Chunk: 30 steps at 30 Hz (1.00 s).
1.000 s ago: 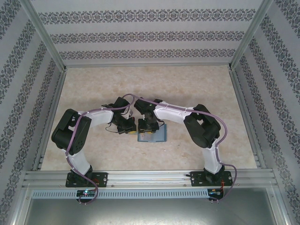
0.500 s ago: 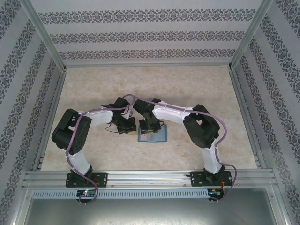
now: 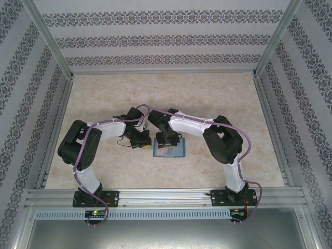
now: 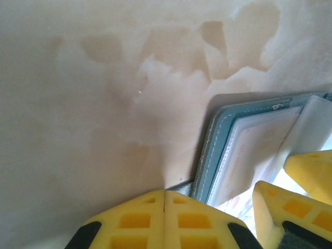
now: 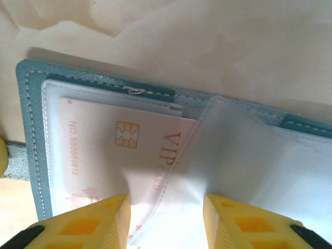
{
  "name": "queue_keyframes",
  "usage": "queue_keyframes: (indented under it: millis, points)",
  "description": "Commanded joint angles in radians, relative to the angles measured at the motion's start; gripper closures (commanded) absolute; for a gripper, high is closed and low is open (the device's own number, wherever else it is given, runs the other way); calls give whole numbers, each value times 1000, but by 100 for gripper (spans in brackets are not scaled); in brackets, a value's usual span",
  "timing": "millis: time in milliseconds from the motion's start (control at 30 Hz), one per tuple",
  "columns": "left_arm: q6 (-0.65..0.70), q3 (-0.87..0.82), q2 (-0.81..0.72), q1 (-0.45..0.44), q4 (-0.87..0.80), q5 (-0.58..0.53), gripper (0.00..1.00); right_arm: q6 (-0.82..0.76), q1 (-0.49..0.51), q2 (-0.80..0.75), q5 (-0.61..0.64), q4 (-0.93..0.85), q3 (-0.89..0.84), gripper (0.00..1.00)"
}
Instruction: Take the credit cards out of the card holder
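The left end effector (image 4: 165, 196) is fully closed. Its yellow fingertips are pressed together with nothing seen between them, just at the edge of the card holder (image 4: 208, 155). The right end effector (image 5: 166, 210) stands partly open. A raised fold of the clear sleeve (image 5: 244, 155) lies between its fingers, but I cannot tell if they squeeze it. Beyond them, the teal card holder lies open and flat near the middle of the bench (image 5: 207, 41). One credit card (image 5: 98, 135), pale with a gold chip, sits inside the sleeve.
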Motion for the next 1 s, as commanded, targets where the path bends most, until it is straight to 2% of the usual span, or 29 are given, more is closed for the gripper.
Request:
queue_keyframes:
  millis: [0, 633, 967]
  points:
    - [28, -8, 52, -14, -39, -35, 100, -17, 17, -28, 62, -70, 24, 56]
    - [26, 0, 54, -14, -42, -34, 100, -7, 18, -68, 96, -91, -2, 55]
    - [21, 6, 19, -14, -58, -30, 100, -9, 18, -54, 75, -64, -11, 70]
